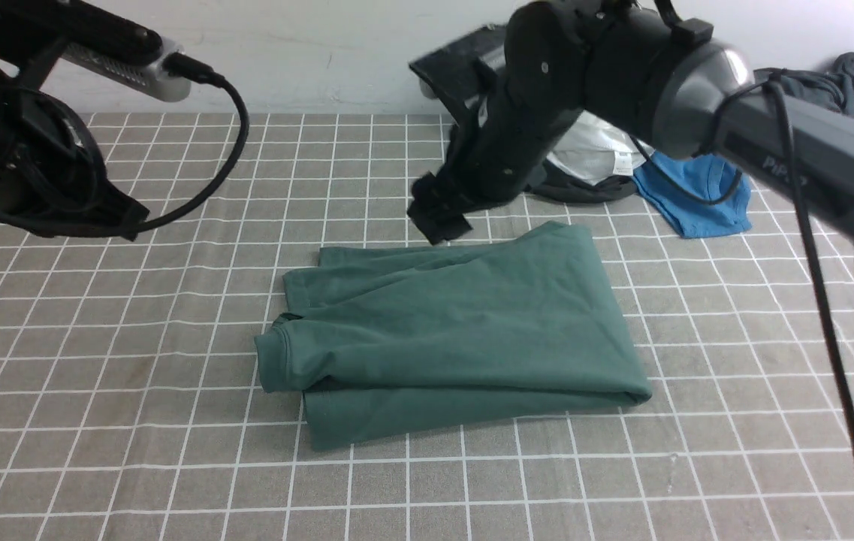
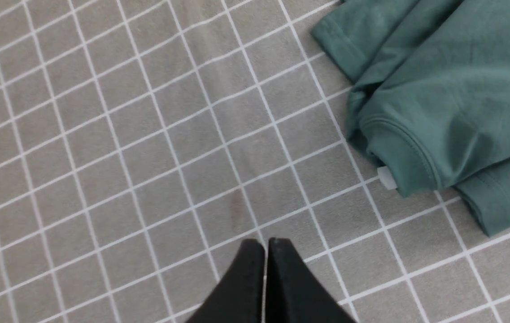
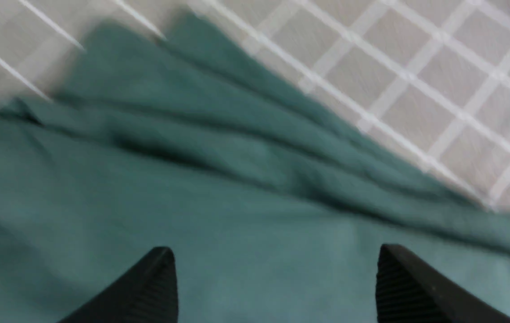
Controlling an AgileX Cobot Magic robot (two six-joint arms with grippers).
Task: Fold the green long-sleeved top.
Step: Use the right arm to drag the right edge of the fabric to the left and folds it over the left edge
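The green long-sleeved top [image 1: 449, 323] lies folded into a rough rectangle in the middle of the checked table; its chest logo is hidden. In the left wrist view [image 2: 443, 98] its ribbed neck and a bit of white tag [image 2: 387, 177] show. My right gripper [image 1: 438, 218] hovers well above the top's far edge, open and empty; in the right wrist view [image 3: 277, 269] green cloth [image 3: 237, 202] fills the space between its fingers. My left gripper [image 2: 264, 251] is shut and empty, raised over bare table to the left of the top.
At the back right lie a bright blue T-shirt [image 1: 697, 199], a white garment [image 1: 595, 158] on a dark one, and a dark grey garment [image 1: 843, 90]. The checked cloth [image 1: 134, 391] covers the table. A wall stands behind.
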